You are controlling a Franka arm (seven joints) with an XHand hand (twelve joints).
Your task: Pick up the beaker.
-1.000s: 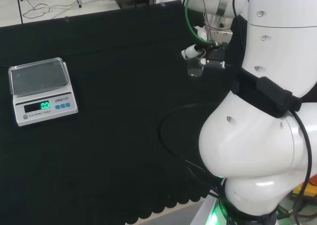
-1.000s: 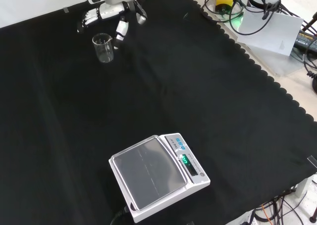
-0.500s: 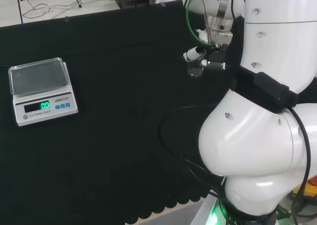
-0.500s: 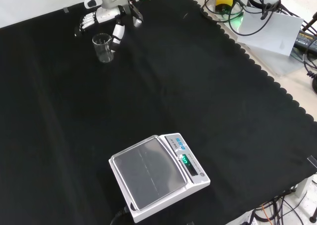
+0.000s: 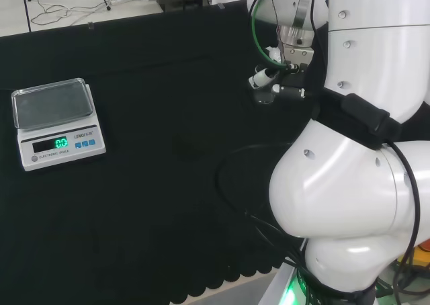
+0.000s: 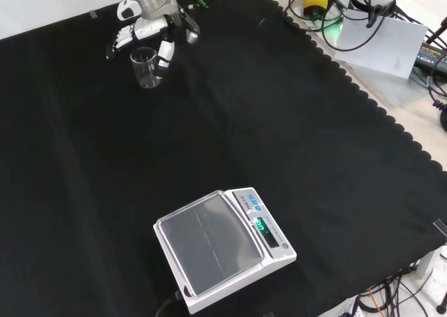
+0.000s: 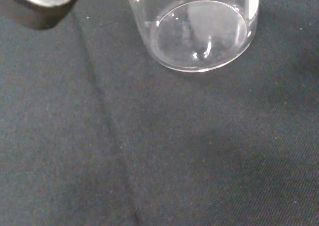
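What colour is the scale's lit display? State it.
Green, on the white scale; it shows best in the head view.

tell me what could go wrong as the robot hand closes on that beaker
The beaker is clear glass, upright on black cloth; the robot hand has a digit beside its wall on either side, apparently not curled round it. Uneven contact could tip it. Its smooth wall might slip during lifting.

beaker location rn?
Front view, upper left: the beaker stands upright on the black cloth, the hand around it, far from the scale.
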